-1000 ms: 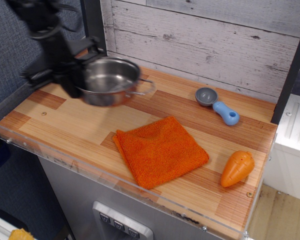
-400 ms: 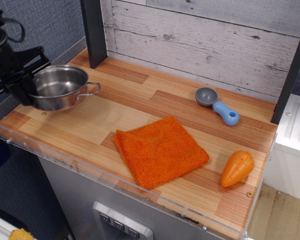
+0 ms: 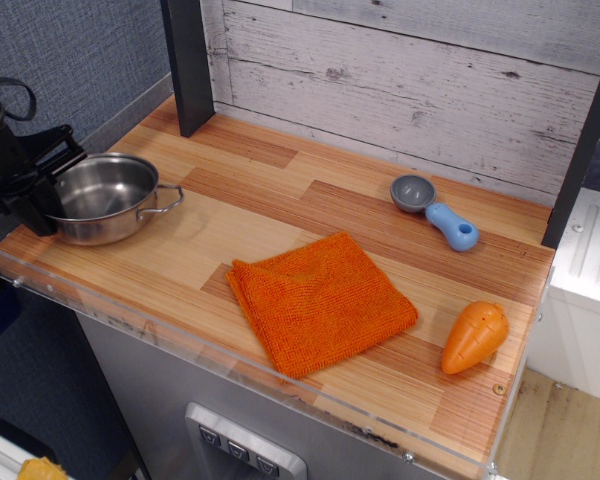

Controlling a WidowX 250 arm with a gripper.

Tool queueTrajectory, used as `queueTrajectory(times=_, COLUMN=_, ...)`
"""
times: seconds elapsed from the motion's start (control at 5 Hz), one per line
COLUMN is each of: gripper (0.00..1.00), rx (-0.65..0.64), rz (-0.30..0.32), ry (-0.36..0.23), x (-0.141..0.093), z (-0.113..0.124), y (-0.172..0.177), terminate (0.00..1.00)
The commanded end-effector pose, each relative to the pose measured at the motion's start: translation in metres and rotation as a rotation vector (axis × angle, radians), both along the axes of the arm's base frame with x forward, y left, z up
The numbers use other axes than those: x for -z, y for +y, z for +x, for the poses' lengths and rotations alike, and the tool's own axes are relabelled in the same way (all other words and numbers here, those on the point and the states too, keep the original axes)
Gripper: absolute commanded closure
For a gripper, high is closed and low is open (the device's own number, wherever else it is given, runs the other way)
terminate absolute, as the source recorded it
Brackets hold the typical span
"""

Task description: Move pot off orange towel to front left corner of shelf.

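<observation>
The shiny steel pot sits low at the front left corner of the wooden shelf, upright, one wire handle pointing right. My black gripper is at the pot's left rim and appears shut on it; its fingertips are partly hidden behind the pot. The orange towel lies flat and bare near the shelf's front middle, well to the right of the pot.
A grey scoop with a blue handle lies at the back right. An orange carrot toy lies at the front right. A black post stands at the back left. A clear acrylic edge runs along the front.
The gripper has carried the pot from above the shelf's back left area leftward and forward, then down to the front left corner. The towel, scoop and carrot have not moved.
</observation>
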State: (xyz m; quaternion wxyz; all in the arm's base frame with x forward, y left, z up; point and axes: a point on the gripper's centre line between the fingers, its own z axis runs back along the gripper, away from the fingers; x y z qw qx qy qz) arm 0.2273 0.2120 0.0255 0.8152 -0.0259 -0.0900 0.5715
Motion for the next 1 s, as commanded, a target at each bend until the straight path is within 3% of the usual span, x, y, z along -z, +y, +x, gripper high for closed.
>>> queueTrajectory(times=0.0, gripper=1.0, rx=0.022, rz=-0.01, ry=0.033, x=0.007, z=-0.007, y=-0.01, terminate=0.0)
queueTrajectory(times=0.2, gripper=0.0, rx=-0.013, rz=-0.024, ry=0.029, x=0.006, z=-0.005, y=-0.016, terminate=0.0)
queueTrajectory(times=0.8, gripper=0.0, rx=0.002, rz=-0.032, ry=0.023, x=-0.002, z=-0.003, y=-0.021, terminate=0.0)
